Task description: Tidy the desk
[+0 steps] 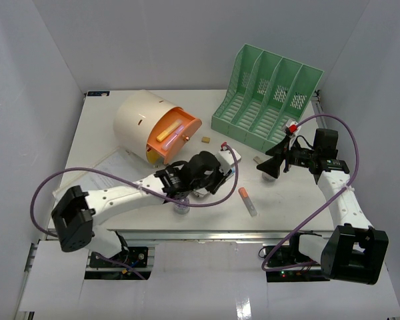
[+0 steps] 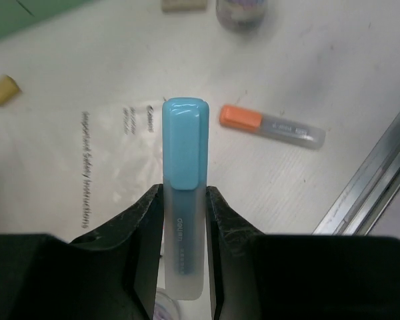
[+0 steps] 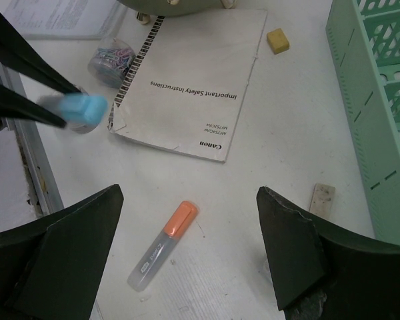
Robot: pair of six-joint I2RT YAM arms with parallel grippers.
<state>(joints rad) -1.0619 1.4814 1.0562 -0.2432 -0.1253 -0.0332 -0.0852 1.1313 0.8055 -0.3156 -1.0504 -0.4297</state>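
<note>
The white desk (image 1: 290, 200) holds scattered stationery. My left gripper (image 1: 212, 172) (image 2: 184, 197) is shut on a blue highlighter (image 2: 183, 147), cap pointing away, held above a spiral booklet (image 2: 120, 153). The highlighter also shows in the right wrist view (image 3: 83, 110), between the left fingers. My right gripper (image 1: 270, 167) (image 3: 190, 193) is open wide and empty, above an orange-capped highlighter (image 1: 247, 201) (image 3: 163, 245) (image 2: 272, 126) that lies on the desk.
A cream drawer box (image 1: 137, 120) with an open orange drawer (image 1: 177, 137) stands back left. A mint-green file rack (image 1: 267, 97) stands back right. A yellow eraser (image 3: 277, 41), a white eraser (image 3: 322, 199), a paper-clip jar (image 3: 112, 57) and papers (image 1: 117, 163) lie about.
</note>
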